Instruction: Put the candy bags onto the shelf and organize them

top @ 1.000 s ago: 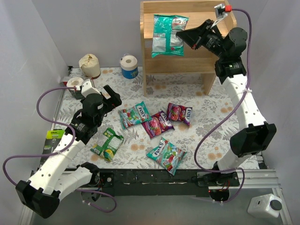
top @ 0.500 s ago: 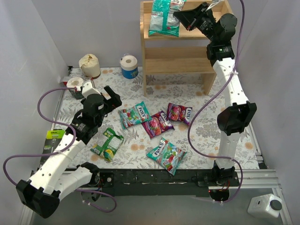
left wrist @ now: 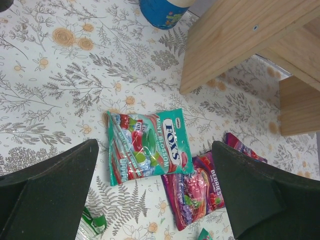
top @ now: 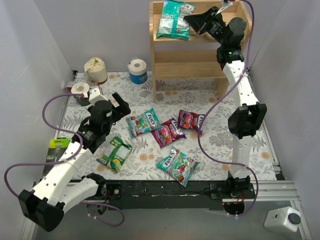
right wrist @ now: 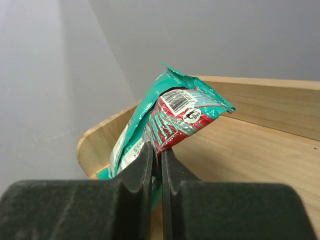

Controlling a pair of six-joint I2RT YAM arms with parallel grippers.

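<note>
shelf (left wrist: 225, 40): from the left wrist only its foot and lower boards show.
held teal bag (right wrist: 170, 115): lower end hidden between the right gripper (right wrist: 156, 150) fingers.
green-and-yellow bag (left wrist: 92, 225): just a corner, cut by the edge.

We count three teal candy bags (top: 173, 20) (top: 143, 123) (top: 178, 165), two purple candy bags (top: 168, 132) (top: 191, 120) and one green-and-yellow candy bag (top: 115, 152). We see one wooden shelf (top: 190, 56), three rolls (top: 95, 69) (top: 137, 70) (top: 79, 89) and two robot arms (top: 75, 155) (top: 245, 95).
</note>
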